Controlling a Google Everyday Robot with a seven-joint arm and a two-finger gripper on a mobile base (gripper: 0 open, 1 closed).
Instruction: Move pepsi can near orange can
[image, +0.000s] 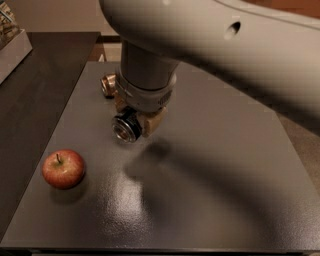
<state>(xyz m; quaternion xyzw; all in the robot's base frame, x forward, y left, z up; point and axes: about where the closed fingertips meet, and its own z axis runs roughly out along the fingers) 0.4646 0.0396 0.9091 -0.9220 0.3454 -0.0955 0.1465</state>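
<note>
Upper half of frame: my arm (215, 45) comes in from the right as a broad pale beam, and the wrist (147, 75) drops near-vertical at centre-left. Below the wrist collar sits the gripper (136, 125), pointing down and tipped slightly toward the camera. It's clamped on the pepsi can (125, 129). That can lies sideways in the grip with its silver end facing lower left. One tan finger pad (154, 120) shows on its right side; the other finger partly shows at its upper left. The wrist covers most of the can body, so hardly any blue shows.

The held can hangs clear of the grey table (225, 200), with its shadow on the surface just below and to the right. Up-left of the wrist, the orange can (107, 84) lies on the table, only its end poking out from behind me. It's near the held can, above it in frame, not touching. Lower left: apple (63, 168), well apart from both cans. Left edge: dark counter (35, 100) beside the table.
</note>
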